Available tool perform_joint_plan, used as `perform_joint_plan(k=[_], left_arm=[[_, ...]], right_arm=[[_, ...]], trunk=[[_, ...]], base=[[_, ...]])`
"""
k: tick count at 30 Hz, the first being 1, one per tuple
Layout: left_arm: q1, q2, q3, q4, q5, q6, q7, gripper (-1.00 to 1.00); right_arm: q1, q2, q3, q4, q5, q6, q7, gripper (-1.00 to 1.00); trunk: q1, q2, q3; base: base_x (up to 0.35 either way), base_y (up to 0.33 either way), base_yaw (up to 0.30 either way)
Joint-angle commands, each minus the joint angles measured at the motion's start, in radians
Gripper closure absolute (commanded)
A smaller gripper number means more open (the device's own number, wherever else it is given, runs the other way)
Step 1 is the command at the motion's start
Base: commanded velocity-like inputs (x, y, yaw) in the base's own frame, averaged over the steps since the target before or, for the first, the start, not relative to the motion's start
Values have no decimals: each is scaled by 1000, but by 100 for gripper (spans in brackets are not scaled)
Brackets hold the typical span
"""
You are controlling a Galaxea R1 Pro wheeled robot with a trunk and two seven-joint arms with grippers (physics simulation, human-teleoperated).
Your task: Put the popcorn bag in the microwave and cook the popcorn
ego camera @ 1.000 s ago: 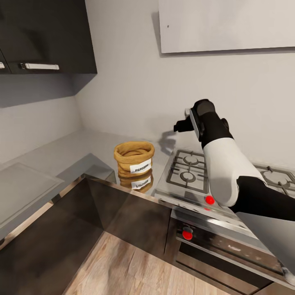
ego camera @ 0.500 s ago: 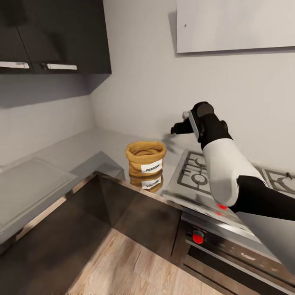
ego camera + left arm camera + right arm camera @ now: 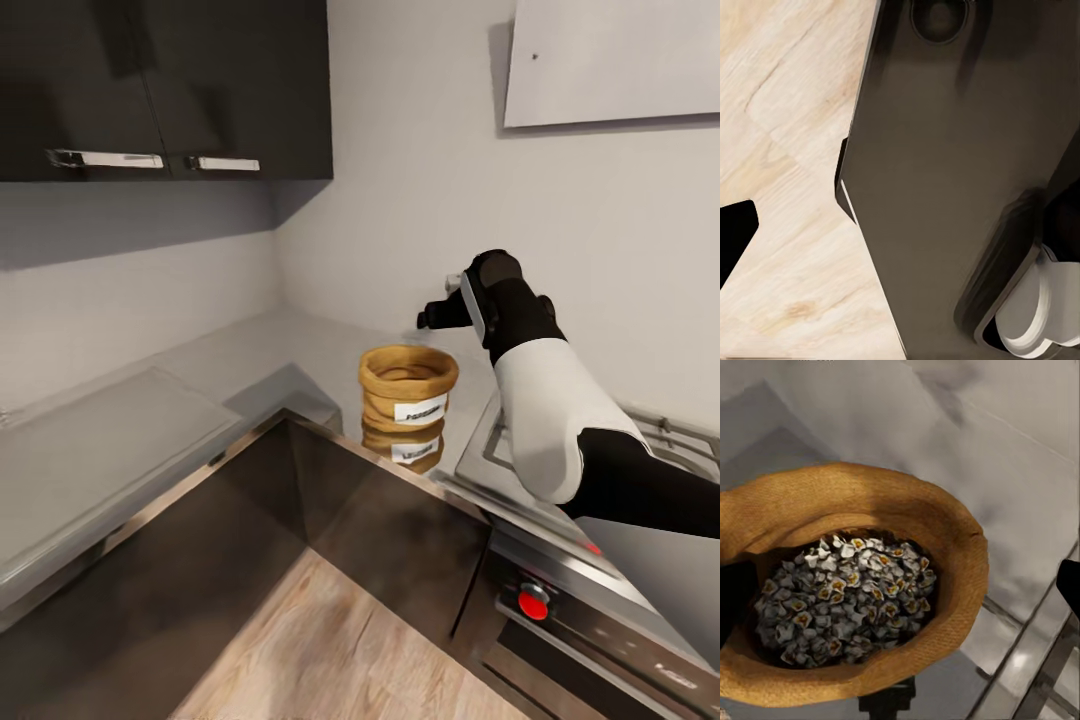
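Observation:
The popcorn bag [image 3: 408, 400], a squat tan sack with a white label, stands on the glossy grey countertop [image 3: 250, 350] next to the hob. My right gripper [image 3: 430, 318] hovers just above the bag's far rim and is open, holding nothing. In the right wrist view the bag [image 3: 945, 517] lies straight below, with a heap of pale popcorn [image 3: 844, 592] inside. Dark fingertips [image 3: 735, 600] show at both edges of that view. The left wrist view looks down at the wooden floor [image 3: 787, 112], with one black fingertip [image 3: 735, 232] at the edge. The microwave is out of view.
A steel gas hob [image 3: 660, 430] lies right of the bag, above an oven front with a red knob [image 3: 533, 603]. Dark wall cupboards [image 3: 160, 90] hang at the upper left. The countertop turns a corner and runs on to the left [image 3: 90, 440]. My own dark body [image 3: 960, 187] shows in the left wrist view.
The whole head view has swung left, so bag and hob sit further right in the picture. The right gripper, earlier over the hob's edge, now stands above the bag.

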Motion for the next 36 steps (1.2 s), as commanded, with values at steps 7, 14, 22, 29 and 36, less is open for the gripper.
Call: perform_joint_plan(k=[7,14,22,29,36], left_arm=[[0,0,0,0,4,-3,3,-100],[0,0,0,-2,5,-9,3,-100],[0,0,1,-2,6,-11,4,-100],[-1,2,6,-5,8,-10,2,-100],[-1,1,7,-5,7,-12,9,-100]], right_arm=[[-1,1,-8,30,11,3,9,-100],[0,1,-12,46,12,3,-28,-100],[6,-64,-13,55,11,3,-39,-100],[20,-70,-15,80,-5,3,-18,-100],[28,-41,-14,99,2,3,-26,-100]], trunk=[[0,-1,-1],[0,-1,-1],[0,-1,-1],[0,-1,-1],[0,-1,-1]], base=[[0,0,44],[0,0,1],[0,0,0],[0,0,0],[0,-17,0]])
